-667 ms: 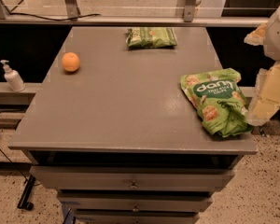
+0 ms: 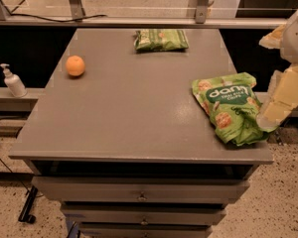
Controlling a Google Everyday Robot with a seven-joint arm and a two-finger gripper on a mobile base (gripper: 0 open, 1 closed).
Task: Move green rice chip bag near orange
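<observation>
The green rice chip bag (image 2: 230, 106) lies flat near the table's right front corner, its dark green label facing up. The orange (image 2: 75, 65) sits far off at the table's left side, toward the back. My gripper (image 2: 283, 100) comes in from the right edge of the view, its pale fingers reaching down beside the bag's right edge. Nothing shows in its hold. Much of the arm is cut off by the frame edge.
A flatter green packet (image 2: 161, 39) lies at the back middle of the grey table (image 2: 134, 113). A white pump bottle (image 2: 13, 82) stands on a ledge left of the table. Drawers sit below the front edge.
</observation>
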